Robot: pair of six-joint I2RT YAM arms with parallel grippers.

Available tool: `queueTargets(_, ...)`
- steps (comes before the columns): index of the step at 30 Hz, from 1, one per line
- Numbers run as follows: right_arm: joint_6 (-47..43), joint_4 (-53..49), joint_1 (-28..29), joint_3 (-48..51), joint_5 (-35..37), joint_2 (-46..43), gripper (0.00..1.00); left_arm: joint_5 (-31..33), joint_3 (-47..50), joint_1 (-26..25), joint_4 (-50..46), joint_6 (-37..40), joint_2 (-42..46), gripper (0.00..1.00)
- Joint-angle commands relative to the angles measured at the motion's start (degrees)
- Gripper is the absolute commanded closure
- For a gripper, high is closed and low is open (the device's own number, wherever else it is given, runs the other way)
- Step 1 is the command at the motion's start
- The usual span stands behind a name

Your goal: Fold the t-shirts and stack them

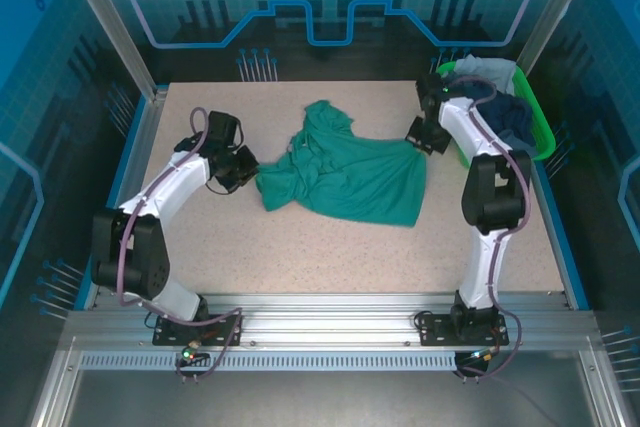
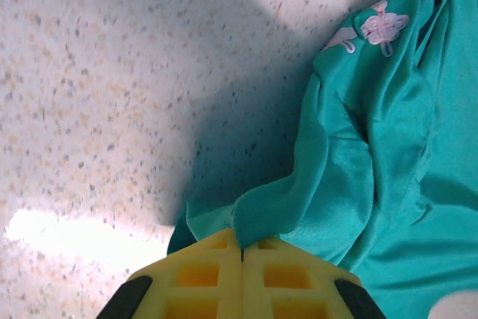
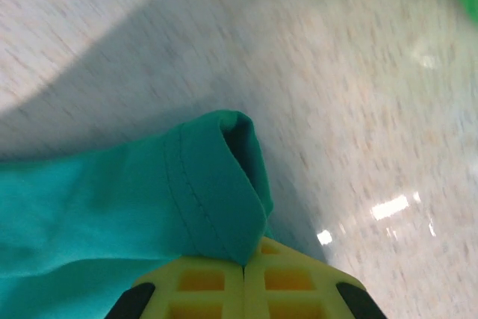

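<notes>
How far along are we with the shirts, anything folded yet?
Done: nothing folded or stacked. In hand: the teal t-shirt lies crumpled on the table, left gripper and right gripper each shut on an edge of it. To do: spreading, folding it, then the navy shirt and grey-blue shirt in the green basket.

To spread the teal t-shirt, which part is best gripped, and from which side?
Its outer edges, each claw from its own side. The teal t-shirt lies crumpled between the arms; the left claw is shut on a fold at its left edge, the right claw on the stitched hem at its right. Pulling apart should flatten it.
</notes>
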State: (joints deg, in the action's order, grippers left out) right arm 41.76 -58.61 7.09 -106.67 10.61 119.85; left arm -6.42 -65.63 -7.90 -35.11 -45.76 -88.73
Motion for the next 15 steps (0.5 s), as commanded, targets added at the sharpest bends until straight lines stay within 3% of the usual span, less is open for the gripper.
queueTargets(1, -7.04, -7.45, 0.89, -9.86, -0.29, 8.31, 1.0, -2.81, 2.49, 2.62, 0.26, -5.07, 1.58, 1.0)
queueTargets(3, -7.15, -8.51, 1.03, -12.99, -2.66, 10.51, 0.97, -3.87, 5.01, 5.79, 0.61, -7.2, 1.91, 1.0)
queueTargets(7, -6.22, -8.5, 1.77, -12.41, -4.97, 10.48, 0.79, -9.2, 11.52, 13.41, 5.23, -11.77, 0.79, 1.0)
queueTargets(10, -5.35, -7.63, 2.64, -8.23, -4.27, 7.42, 0.65, -7.87, 10.54, 15.98, 3.17, -9.57, -1.13, 0.62)
queueTargets(12, -4.52, -6.47, 3.43, -3.93, -2.65, 3.7, 0.59, -2.19, 6.13, 14.63, -2.06, -4.23, -0.52, 0.53)
queueTargets(15, -2.58, -3.61, 4.4, 4.03, -1.08, -3.72, 0.51, 5.44, 0.02, 7.39, -5.84, 6.99, 1.43, 0.46)
